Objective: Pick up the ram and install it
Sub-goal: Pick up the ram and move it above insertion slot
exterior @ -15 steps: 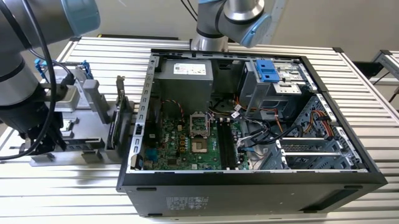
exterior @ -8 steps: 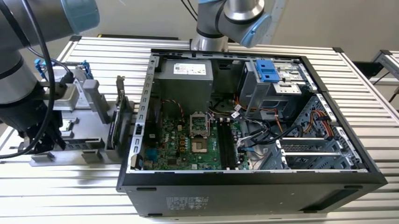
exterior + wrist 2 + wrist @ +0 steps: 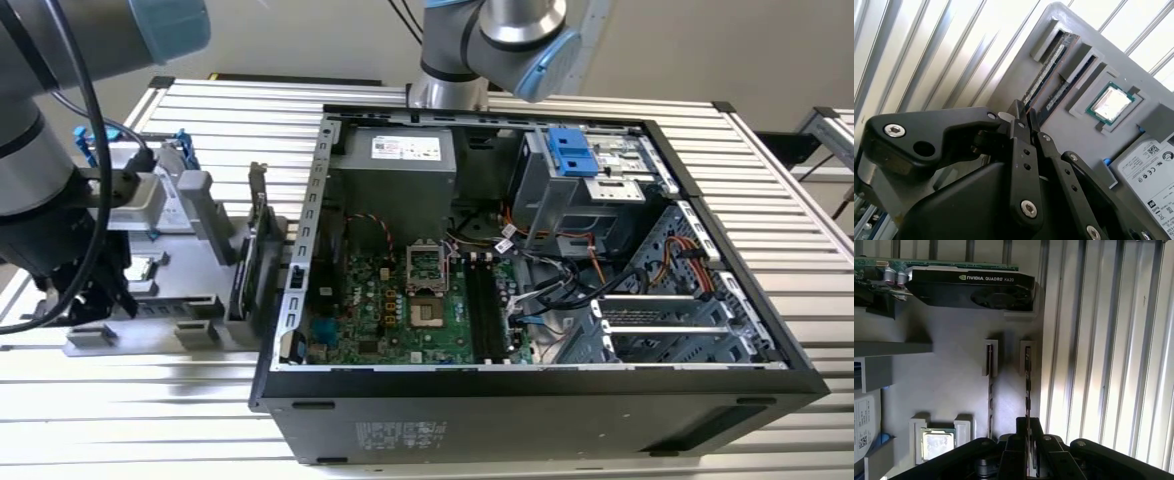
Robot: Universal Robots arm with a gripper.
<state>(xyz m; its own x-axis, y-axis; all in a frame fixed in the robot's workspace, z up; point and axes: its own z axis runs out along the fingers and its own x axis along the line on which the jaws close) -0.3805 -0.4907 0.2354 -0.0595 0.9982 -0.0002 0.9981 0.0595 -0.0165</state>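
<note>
While the arm [image 3: 40,200] hangs over the grey parts tray [image 3: 140,330] at the exterior view's left, I log the pincer [image 3: 1028,432] on the ram [image 3: 1027,385]. This is the stick nearest the tray's outer edge, beside the bare slats of the counter [image 3: 1104,365].

Pincer state: drawn almost fully together, one finger against each flat face of the stick. I judge that a grip. Nothing else is held. The ram is lifted; its far end is above its grey end bracket.

Layout, as I read it: the tray keeps each stick on its long edge in a narrow slot, so both faces are free for clamping from above. A second stick [image 3: 990,390] stands parallel just beside the first, apart from the pincer. The graphics card [image 3: 971,287], processor [image 3: 936,445] and hard drive [image 3: 1149,175] have pockets of their own. The open computer case [image 3: 534,400] lies on its side, right beside the tray, so the dark memory slots [image 3: 487,310] face up.

Hard to make out:
- The pincer's own linkage covers the actual contact on the board in both wrist views.
- The near end of the ram is hidden beneath that linkage.
- In the exterior view the arm's dark wrist stands in front of that part of the tray.
- I cannot tell whether the slot latches are open.
</note>
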